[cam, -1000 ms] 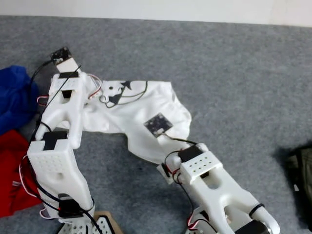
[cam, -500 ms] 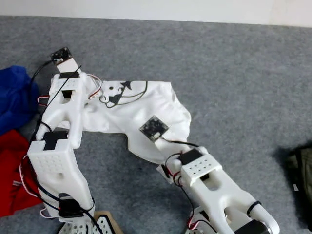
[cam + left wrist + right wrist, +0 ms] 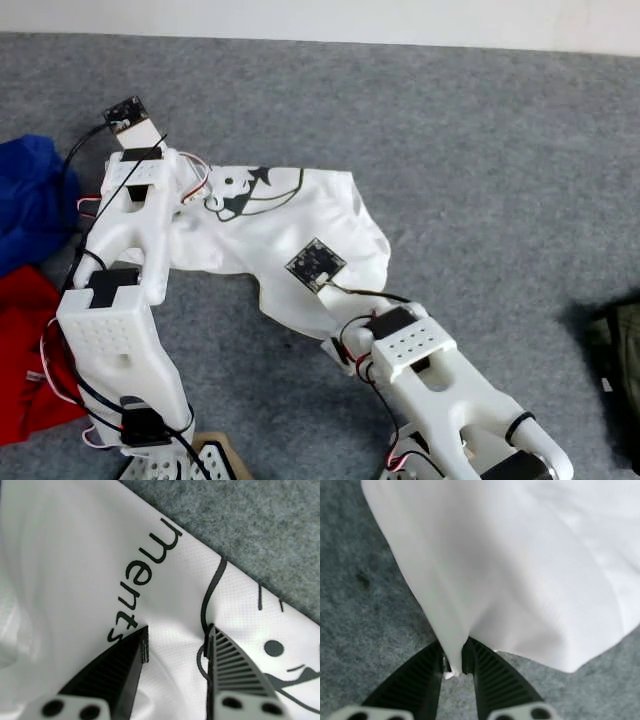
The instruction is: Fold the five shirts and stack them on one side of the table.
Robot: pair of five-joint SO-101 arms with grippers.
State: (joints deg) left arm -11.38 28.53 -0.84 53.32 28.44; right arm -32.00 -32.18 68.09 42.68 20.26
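Note:
A white shirt [image 3: 290, 225] with a black print lies crumpled on the grey table, between the two arms. My left gripper [image 3: 177, 640] stands open at the shirt's far left part, its black fingertips [image 3: 137, 647] pressed onto the printed cloth, which puckers between them. In the high view that arm's wrist [image 3: 140, 180] sits over the shirt's left end. My right gripper [image 3: 454, 660] is shut on a fold at the white shirt's [image 3: 520, 570] near edge. From above, its wrist covers the fingers.
A blue shirt [image 3: 30, 200] and a red shirt [image 3: 25, 350] lie bunched at the table's left edge. A dark garment [image 3: 615, 350] lies at the right edge. Bare grey surface [image 3: 480, 150] stretches to the far side and to the right.
My right arm has shifted a little to the left with the shirt's edge in its grip. The left arm has stayed put.

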